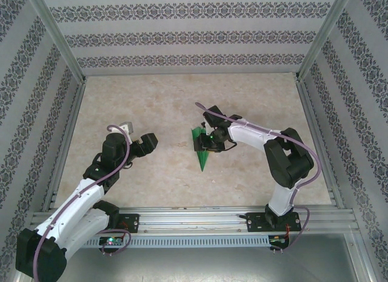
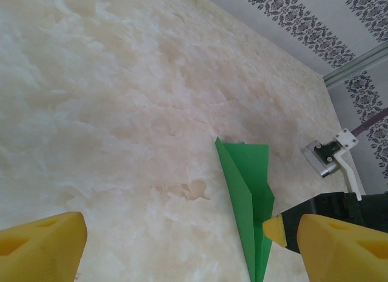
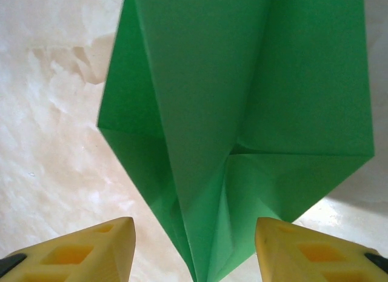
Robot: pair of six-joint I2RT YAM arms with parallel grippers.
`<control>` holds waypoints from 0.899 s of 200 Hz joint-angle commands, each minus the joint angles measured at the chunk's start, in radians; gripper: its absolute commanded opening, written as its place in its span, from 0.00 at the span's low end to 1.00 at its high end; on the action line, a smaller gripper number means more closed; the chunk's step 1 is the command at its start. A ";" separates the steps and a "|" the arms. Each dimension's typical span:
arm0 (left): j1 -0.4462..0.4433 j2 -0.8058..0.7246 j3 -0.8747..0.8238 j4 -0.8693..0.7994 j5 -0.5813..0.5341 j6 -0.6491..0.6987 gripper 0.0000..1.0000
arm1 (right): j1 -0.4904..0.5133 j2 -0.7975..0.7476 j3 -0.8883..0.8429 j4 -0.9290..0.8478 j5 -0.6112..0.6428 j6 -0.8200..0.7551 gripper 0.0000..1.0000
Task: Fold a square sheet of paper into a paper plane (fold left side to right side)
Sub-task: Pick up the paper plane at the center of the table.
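Observation:
The square sheet of paper is folded into a narrow green paper plane (image 1: 200, 150) with a centre crease, lying mid-table with its point toward the near edge. My right gripper (image 1: 210, 140) hovers over it, open. In the right wrist view its yellow fingers (image 3: 91, 253) stand on either side of the plane (image 3: 242, 112), with folded flaps rising between them and no pad touching the paper. My left gripper (image 1: 149, 142) stands open to the left of the plane, well apart from it. The left wrist view shows the plane (image 2: 248, 191) ahead to the right, with the right gripper's tip (image 2: 276, 228) beside it.
The marble-patterned table (image 1: 151, 106) is framed by patterned walls and aluminium posts (image 1: 57, 36). A rail (image 1: 194, 218) runs along the near edge, where both arm bases are bolted.

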 commanded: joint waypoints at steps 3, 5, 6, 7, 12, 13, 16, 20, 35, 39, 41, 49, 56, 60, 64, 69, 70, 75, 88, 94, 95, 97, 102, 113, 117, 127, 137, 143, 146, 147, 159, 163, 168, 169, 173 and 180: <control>0.015 -0.014 -0.012 -0.014 0.002 0.028 0.90 | 0.010 0.020 0.030 -0.030 0.026 0.013 0.51; 0.015 -0.015 -0.011 -0.015 0.002 0.028 0.90 | 0.010 0.020 0.030 -0.031 0.025 0.014 0.51; 0.015 -0.015 -0.011 -0.015 0.002 0.028 0.90 | 0.010 0.021 0.030 -0.031 0.025 0.013 0.51; 0.016 -0.015 -0.012 -0.015 0.002 0.028 0.90 | 0.010 0.022 0.030 -0.031 0.026 0.013 0.51; 0.016 -0.015 -0.012 -0.015 0.002 0.028 0.90 | 0.010 0.024 0.032 -0.033 0.026 0.014 0.50; 0.016 -0.015 -0.012 -0.015 0.002 0.028 0.90 | 0.009 0.025 0.032 -0.033 0.027 0.013 0.49; 0.016 -0.015 -0.012 -0.015 0.003 0.028 0.90 | 0.010 0.027 0.032 -0.033 0.026 0.011 0.49; 0.016 -0.015 -0.012 -0.015 0.002 0.028 0.90 | 0.010 0.029 0.034 -0.033 0.026 0.012 0.48; 0.016 -0.015 -0.012 -0.017 0.003 0.028 0.90 | 0.011 0.035 0.036 -0.034 0.029 0.012 0.45; 0.019 -0.015 -0.012 -0.017 0.002 0.028 0.90 | 0.012 0.037 0.036 -0.034 0.030 0.011 0.44; 0.018 -0.016 -0.013 -0.017 0.002 0.028 0.90 | 0.012 0.038 0.037 -0.034 0.032 0.011 0.44; 0.018 -0.016 -0.012 -0.019 0.002 0.028 0.90 | 0.012 0.043 0.039 -0.036 0.037 0.013 0.42; 0.018 -0.017 -0.012 -0.018 0.002 0.029 0.90 | 0.015 0.047 0.041 -0.038 0.042 0.013 0.41; 0.019 -0.017 -0.013 -0.018 0.002 0.028 0.90 | 0.015 0.050 0.043 -0.039 0.043 0.013 0.41; 0.018 -0.017 -0.013 -0.018 0.003 0.028 0.90 | 0.015 0.051 0.044 -0.039 0.044 0.013 0.41; 0.019 -0.017 -0.014 -0.019 0.004 0.028 0.90 | 0.017 0.055 0.047 -0.041 0.046 0.013 0.41; 0.019 -0.017 -0.014 -0.019 0.004 0.028 0.90 | 0.018 0.056 0.047 -0.041 0.046 0.013 0.41; 0.019 -0.017 -0.012 -0.018 0.004 0.028 0.90 | 0.021 0.058 0.049 -0.043 0.048 0.013 0.40; 0.019 -0.017 -0.013 -0.020 0.004 0.030 0.90 | 0.025 0.063 0.055 -0.049 0.054 0.011 0.40; 0.020 -0.017 -0.012 -0.019 0.003 0.030 0.90 | 0.026 0.064 0.058 -0.051 0.058 0.011 0.39; 0.020 -0.017 -0.012 -0.019 0.003 0.030 0.90 | 0.026 0.066 0.059 -0.051 0.060 0.011 0.39; 0.020 -0.017 -0.012 -0.020 0.003 0.030 0.90 | 0.026 0.065 0.058 -0.052 0.061 0.010 0.39; 0.020 -0.017 -0.014 -0.020 0.003 0.028 0.90 | 0.027 0.068 0.059 -0.053 0.063 0.010 0.38; 0.022 -0.018 -0.015 -0.021 0.003 0.028 0.90 | 0.028 0.072 0.061 -0.057 0.068 0.010 0.37; 0.021 -0.018 -0.014 -0.022 0.004 0.028 0.90 | 0.030 0.074 0.062 -0.059 0.072 0.009 0.36; 0.021 -0.019 -0.014 -0.022 0.006 0.028 0.90 | 0.031 0.078 0.064 -0.063 0.073 0.010 0.34; 0.022 -0.019 -0.014 -0.021 0.006 0.028 0.90 | 0.033 0.083 0.065 -0.065 0.076 0.010 0.31; 0.022 -0.020 -0.015 -0.021 0.005 0.028 0.90 | 0.036 0.082 0.065 -0.065 0.078 0.011 0.30; 0.021 -0.020 -0.015 -0.022 0.005 0.028 0.90 | 0.035 0.085 0.065 -0.065 0.079 0.011 0.29; 0.022 -0.021 -0.016 -0.022 0.005 0.027 0.90 | 0.036 0.085 0.065 -0.065 0.079 0.011 0.28; 0.022 -0.022 -0.017 -0.022 0.005 0.027 0.90 | 0.040 0.090 0.069 -0.067 0.082 0.011 0.26; 0.022 -0.022 -0.017 -0.021 0.005 0.027 0.90 | 0.042 0.090 0.070 -0.067 0.082 0.011 0.26; 0.023 -0.021 -0.018 -0.020 0.006 0.026 0.90 | 0.043 0.092 0.072 -0.067 0.084 0.011 0.26; 0.023 -0.021 -0.018 -0.020 0.005 0.025 0.90 | 0.044 0.093 0.072 -0.067 0.084 0.011 0.26; 0.022 -0.019 -0.019 -0.020 0.005 0.025 0.90 | 0.044 0.094 0.073 -0.068 0.087 0.011 0.26; 0.022 -0.020 -0.020 -0.018 0.005 0.024 0.90 | 0.048 0.097 0.075 -0.070 0.089 0.013 0.25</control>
